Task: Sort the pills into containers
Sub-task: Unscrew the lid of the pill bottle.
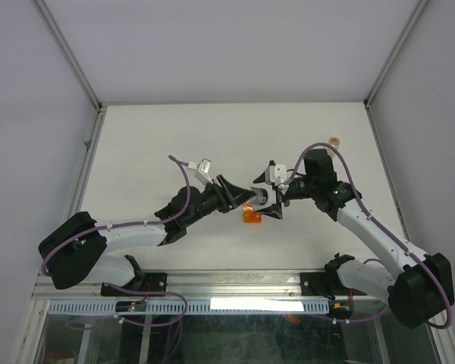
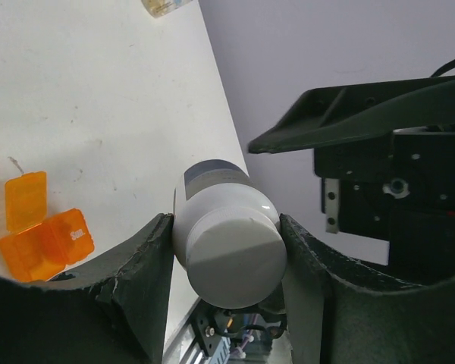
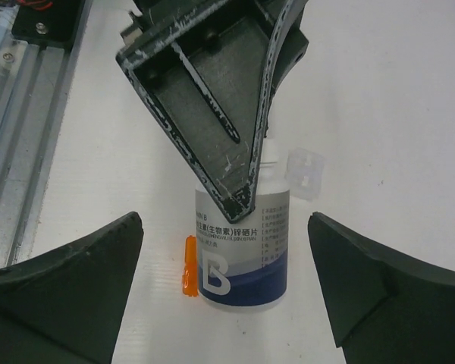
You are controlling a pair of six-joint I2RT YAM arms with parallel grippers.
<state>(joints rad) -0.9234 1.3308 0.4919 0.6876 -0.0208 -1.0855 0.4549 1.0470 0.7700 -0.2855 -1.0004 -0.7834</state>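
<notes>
A: Step in hand?
B: Looks like handing the white bottle [image 3: 239,262] over, ahead of any sorting. Pinched across its body by the left gripper [image 2: 226,262], with a finger pressed on each side.
A: And the right gripper [image 3: 224,220]?
B: Spread wide, holding nothing. Bottle just ahead, between the two fingers, untouched by either. Faces the left one over the middle of the table [image 1: 136,152].
A: Other containers?
B: Orange cup [image 2: 44,236] down on the table near the bottle, with lid flipped open. Clear vial [image 2: 165,6] farther off, at the top edge of the left wrist view.
A: And the pills?
B: Hard to say. Thin orange sliver [image 3: 189,267] right beside the bottle in the right wrist view: maybe a pill, maybe only the cup seen edge-on.
A: Next move, then?
B: Probably closing the right fingers on the bottle's cap end and twisting, with a firm left grip to prevent spinning or slipping. Calls for square alignment first: smooth round plastic, likely to squirt out of a skewed pinch. Worth minding the open cup nearby, too. Light, and easy to knock.
</notes>
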